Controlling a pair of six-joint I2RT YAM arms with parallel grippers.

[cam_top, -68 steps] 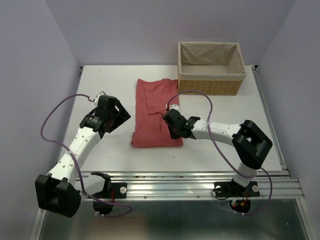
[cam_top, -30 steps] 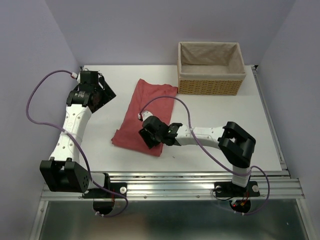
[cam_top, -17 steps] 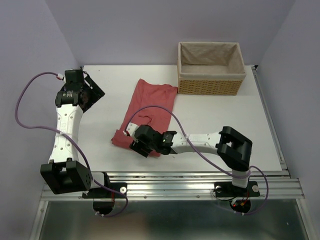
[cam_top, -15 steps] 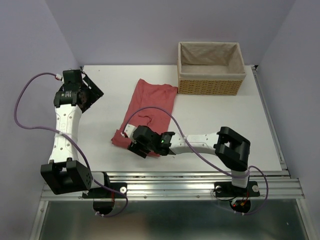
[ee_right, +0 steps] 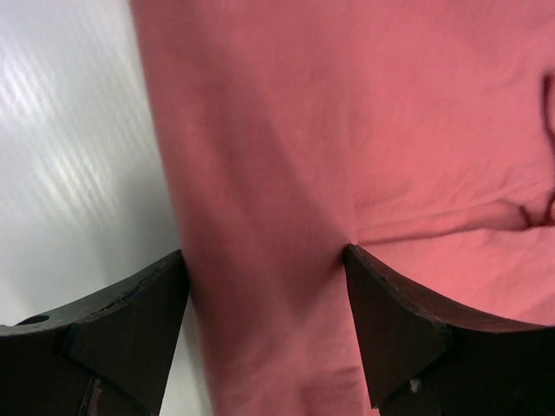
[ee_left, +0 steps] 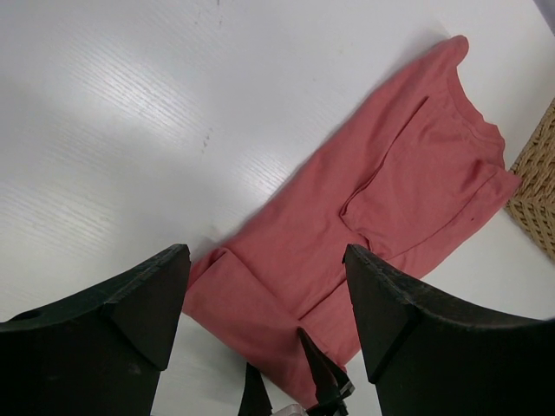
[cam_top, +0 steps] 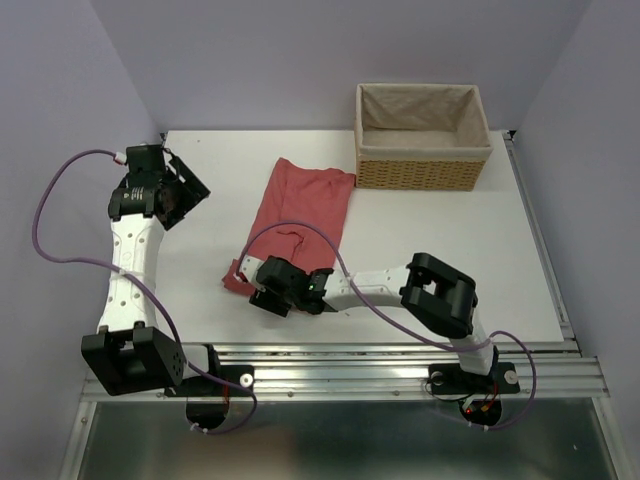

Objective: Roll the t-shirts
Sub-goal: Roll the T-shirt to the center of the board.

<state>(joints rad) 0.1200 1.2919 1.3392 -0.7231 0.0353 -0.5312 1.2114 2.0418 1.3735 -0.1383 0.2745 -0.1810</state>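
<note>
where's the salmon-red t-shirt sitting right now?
Top view: the salmon-red cloth t-shirt lies as a diagonal strip mid-table, far end beside the wicker basket, near end beneath the right pincer.

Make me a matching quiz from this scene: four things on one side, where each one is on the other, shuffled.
1 t-shirt
2 wicker basket
3 left gripper
4 right gripper

A far right of the table
B over the shirt's near end
C slanted strip, mid-table
D far left, off the shirt

Pairs: 1-C, 2-A, 3-D, 4-B
</note>
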